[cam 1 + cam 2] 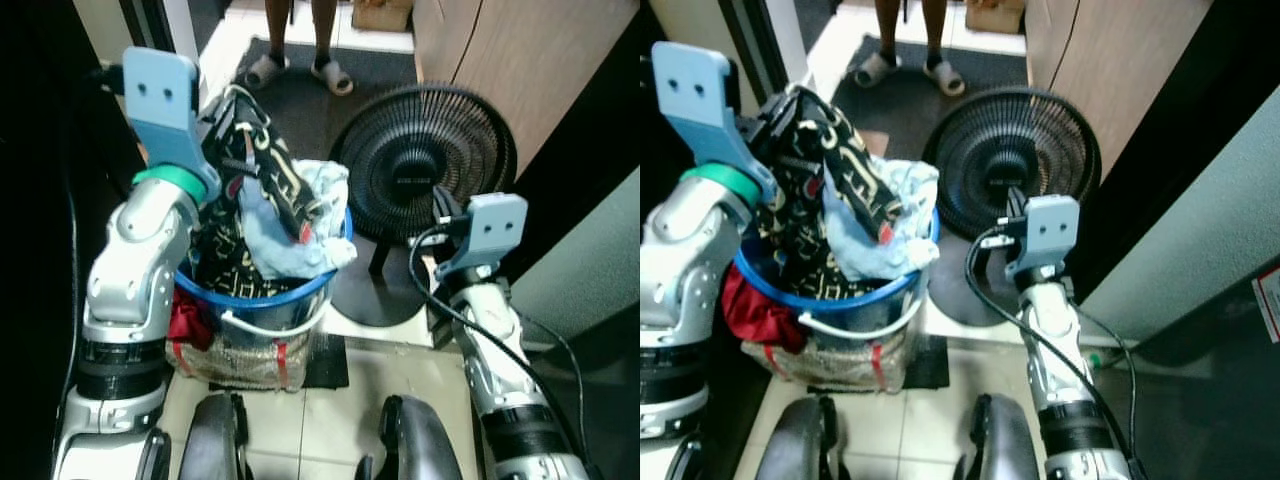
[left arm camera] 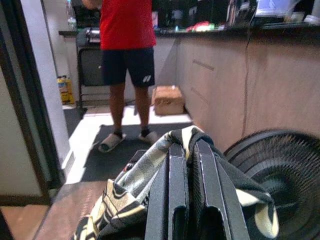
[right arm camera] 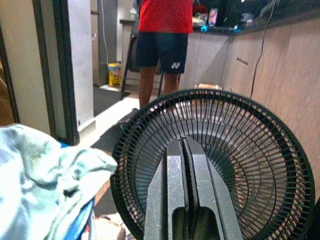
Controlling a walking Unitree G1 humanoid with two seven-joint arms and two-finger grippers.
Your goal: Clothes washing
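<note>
A blue laundry basket [image 1: 262,296] stands on a netted bag in front of me, heaped with clothes. My left gripper [image 2: 188,146] is raised over it and shut on a black and cream patterned garment [image 1: 268,162], which drapes over the fingers and hangs down into the pile. A light blue cloth [image 1: 290,238] lies on top of the heap, and a red cloth [image 1: 186,320] spills over the basket's left side. My right gripper [image 3: 182,143] is to the right of the basket, shut and empty, pointing at a black floor fan [image 1: 425,165].
The fan stands on its round base right of the basket. A person in a red shirt [image 2: 126,22] and slippers [image 1: 300,72] stands on a dark mat ahead. A wooden cabinet [image 1: 505,70] runs along the right. A netted bag [image 1: 240,362] lies under the basket.
</note>
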